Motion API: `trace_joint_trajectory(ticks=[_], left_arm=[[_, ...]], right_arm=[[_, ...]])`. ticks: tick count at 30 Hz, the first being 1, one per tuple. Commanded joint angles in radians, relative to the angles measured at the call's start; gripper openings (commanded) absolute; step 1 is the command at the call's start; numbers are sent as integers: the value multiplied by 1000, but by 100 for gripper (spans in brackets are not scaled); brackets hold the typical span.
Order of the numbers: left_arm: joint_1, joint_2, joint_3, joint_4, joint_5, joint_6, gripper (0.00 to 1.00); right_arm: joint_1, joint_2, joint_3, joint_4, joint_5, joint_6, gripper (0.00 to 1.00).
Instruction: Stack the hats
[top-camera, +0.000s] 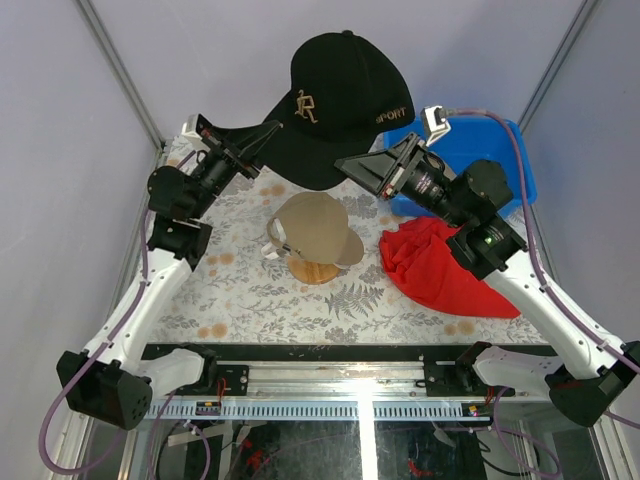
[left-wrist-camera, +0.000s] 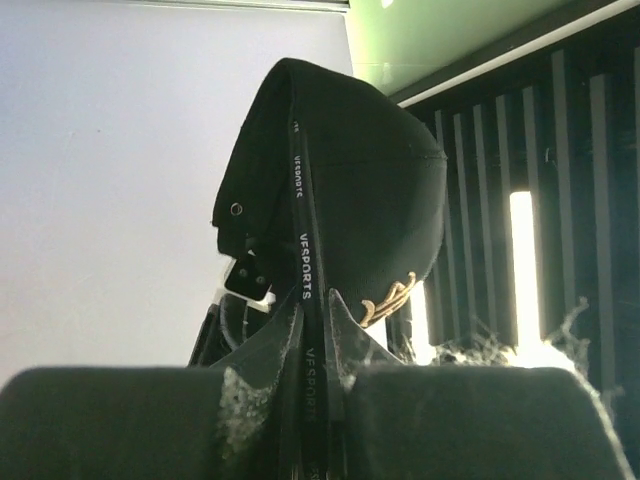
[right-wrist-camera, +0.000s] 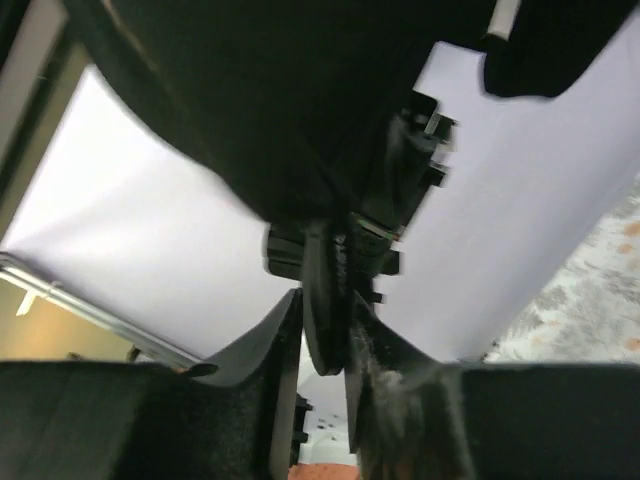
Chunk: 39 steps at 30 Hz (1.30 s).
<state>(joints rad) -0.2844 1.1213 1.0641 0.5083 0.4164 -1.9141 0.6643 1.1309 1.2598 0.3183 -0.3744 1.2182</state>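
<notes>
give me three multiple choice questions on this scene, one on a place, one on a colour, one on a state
1. Where does the tan cap sit? A on the wooden stand B in the blue bin C on the red cloth
2. The logo on the black cap is? A silver B gold C red
3. The left gripper is? A open B shut on the black cap C out of view
Answers: 1 A, the stand's base shows under it; 2 B, gold letters on its front; 3 B, fingers pinch its edge.
</notes>
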Motion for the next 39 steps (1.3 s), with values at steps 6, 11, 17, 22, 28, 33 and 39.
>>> trace_joint_trajectory(ticks=[6, 11, 17, 22, 28, 33, 39], left_arm=[[-18, -12, 175, -284, -165, 375, 0], [-39, -16, 257, -391, -357, 576, 0], [-61, -30, 244, -405, -500, 705, 0], [-75, -44, 220, -382, -537, 811, 0], [-82, -59, 191, -335, -526, 858, 0], [-94, -83, 138, -272, -535, 875, 0], [-118, -110, 90, -232, -545, 867, 0]], right_arm=[[6, -53, 82, -224, 135, -197, 62], [68, -87, 10, -194, 243, -151, 65], [208, -49, -44, -82, 339, -87, 67], [252, 17, -111, 128, 353, 99, 67], [322, 96, -179, 373, 483, 311, 69], [355, 132, -165, 435, 583, 380, 69], [356, 170, -160, 456, 637, 418, 69]])
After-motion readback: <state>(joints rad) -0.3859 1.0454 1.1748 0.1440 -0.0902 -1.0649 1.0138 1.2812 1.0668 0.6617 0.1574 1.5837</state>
